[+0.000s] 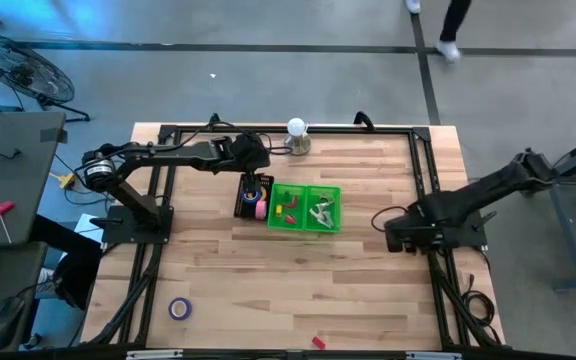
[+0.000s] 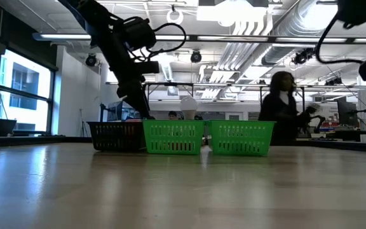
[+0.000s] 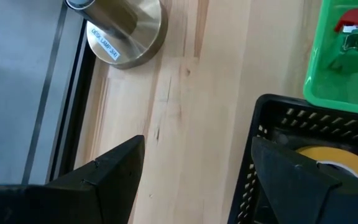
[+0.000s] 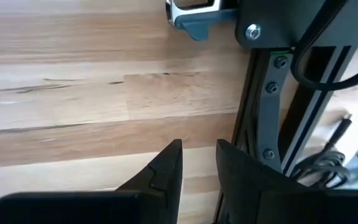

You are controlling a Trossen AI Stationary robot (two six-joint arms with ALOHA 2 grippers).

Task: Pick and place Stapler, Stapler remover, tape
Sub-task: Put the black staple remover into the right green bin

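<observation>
Left end effector (image 1: 252, 170) reaches in from the left, hovering over the far end of the black basket (image 1: 252, 196), fingers (image 3: 104, 180) spread wide apart with nothing between them. In the left wrist view one finger sits over bare wood and the other over the basket's edge.

Black basket holds a yellow tape roll (image 3: 334, 163) and a pink tape roll (image 1: 261, 209); something blue also shows in it in the high view, cannot tell what.

Just right of the black basket, touching or nearly so, two green baskets (image 1: 305, 208) sit side by side near the tabletop (image 1: 348, 280) centre. The left green one holds red and yellow items (image 1: 287, 212), the right one a pale metal-looking item (image 1: 321, 210); too small to name for sure.

Purple tape roll (image 1: 179, 308) lies alone on the near left of the tabletop, well apart from the baskets. Small red object (image 1: 318, 342) at the near edge, centre.

Desk lamp (image 1: 297, 137) with round brass base stands at the far edge, just beyond the left end effector.

Right end effector (image 1: 420, 248) hovers at the right side by the frame rail, fingers (image 4: 160, 171) close together with a narrow gap, holding nothing.

A person (image 2: 283, 108) stands in the room beyond the tabletop.
</observation>
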